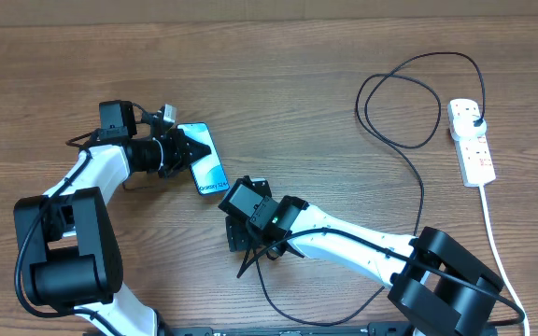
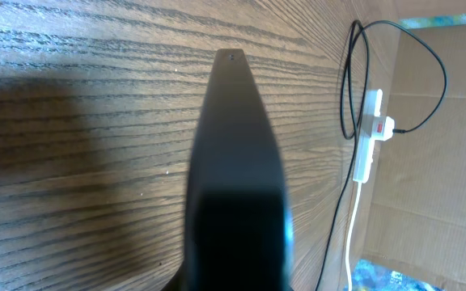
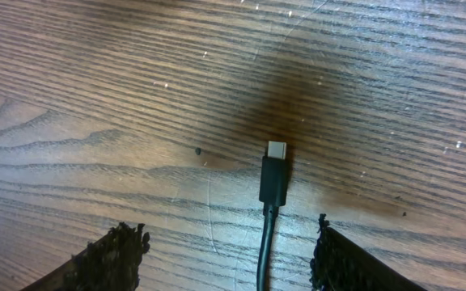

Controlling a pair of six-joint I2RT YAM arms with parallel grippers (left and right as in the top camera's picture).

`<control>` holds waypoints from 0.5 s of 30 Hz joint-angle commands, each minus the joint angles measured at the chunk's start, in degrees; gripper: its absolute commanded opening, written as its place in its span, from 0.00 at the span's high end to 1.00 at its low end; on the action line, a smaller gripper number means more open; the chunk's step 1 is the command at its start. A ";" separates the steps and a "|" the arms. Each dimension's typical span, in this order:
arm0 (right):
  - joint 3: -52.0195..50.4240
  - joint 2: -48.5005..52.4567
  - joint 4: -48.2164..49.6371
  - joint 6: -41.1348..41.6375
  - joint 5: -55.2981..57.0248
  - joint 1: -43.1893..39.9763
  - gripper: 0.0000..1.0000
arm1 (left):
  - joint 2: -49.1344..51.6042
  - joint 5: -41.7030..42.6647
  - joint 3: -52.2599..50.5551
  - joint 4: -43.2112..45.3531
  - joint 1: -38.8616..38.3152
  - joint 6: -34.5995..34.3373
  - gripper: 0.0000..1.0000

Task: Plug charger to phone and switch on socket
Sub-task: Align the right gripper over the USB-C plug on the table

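Straddling the charger (image 3: 273,182) tip, right end effector (image 3: 226,242) gapes empty; left end effector (image 2: 231,61) clenched at phone (image 1: 211,166).

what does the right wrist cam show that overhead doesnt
Only the right wrist view: the metal connector at the tip of the charger, lying flat on the table between the fingers of the open right claw, untouched. Only overhead: the phone, the left claw at it, and the socket at the far right. Both: the charger cable and the wood table.
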 commanded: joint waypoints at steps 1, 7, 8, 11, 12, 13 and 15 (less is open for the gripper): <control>-0.11 0.02 0.42 0.04 1.36 0.17 0.30 | -1.22 1.38 -0.07 0.24 0.20 0.31 0.96; -0.11 0.02 0.42 0.04 1.38 0.17 0.30 | -1.22 1.38 -0.07 0.24 0.20 0.31 0.96; -0.11 0.02 0.42 0.04 1.38 0.17 0.30 | -1.22 1.38 -0.07 0.24 0.20 0.31 0.96; -0.11 0.02 0.42 0.04 1.57 0.17 0.30 | -1.22 1.38 -0.07 0.24 0.20 0.31 0.96; -0.11 0.02 0.42 0.04 1.92 0.17 0.29 | -1.22 1.38 -0.07 0.24 0.20 0.31 0.96; -0.11 0.02 0.42 0.07 2.10 0.17 0.29 | -1.22 1.38 -0.07 0.24 0.20 0.31 0.96; -0.11 0.02 0.42 0.07 2.45 0.17 0.30 | -1.22 1.38 -0.07 0.24 0.20 0.31 0.96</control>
